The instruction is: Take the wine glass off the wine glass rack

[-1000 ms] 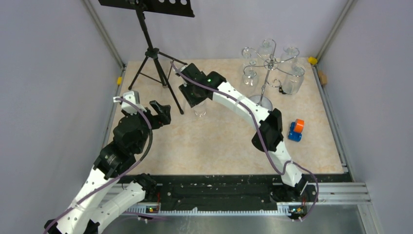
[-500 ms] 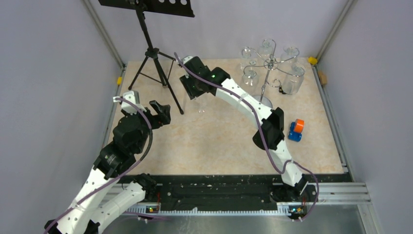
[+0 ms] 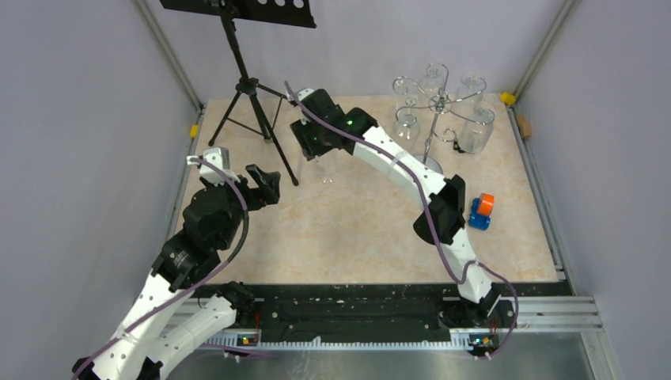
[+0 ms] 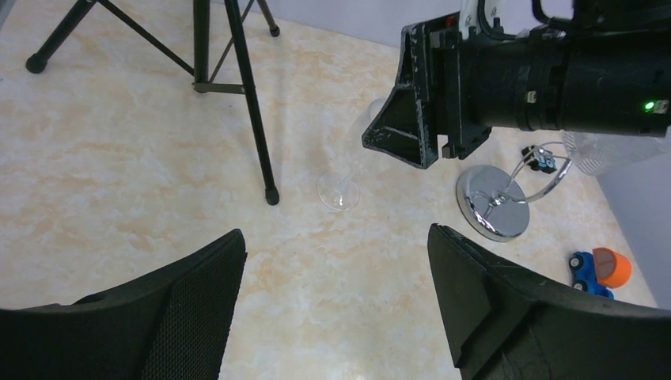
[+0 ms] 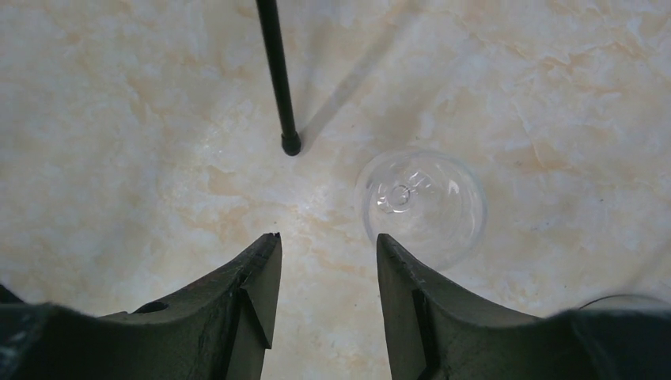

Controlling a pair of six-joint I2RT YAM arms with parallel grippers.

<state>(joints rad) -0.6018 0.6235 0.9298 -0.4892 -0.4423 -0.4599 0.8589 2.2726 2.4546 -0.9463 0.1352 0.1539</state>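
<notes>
Well, the wine glass (image 5: 419, 202) stands upright on the table (image 5: 119, 119), just beside the right fingers (image 5: 407, 301), parted and empty above it; the left fingers (image 4: 182, 301) gape wide, farther off.

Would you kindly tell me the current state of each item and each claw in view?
wine glass: upright on the table, held by nothing.
right claw: open, empty, above the table beside the glass.
left claw: open wide, empty.
wine glass rack: upright, loaded.
hanging glasses: upside down on the rack's arms.
music stand: upright on its tripod.
toy: resting on the table, untouched.
</notes>
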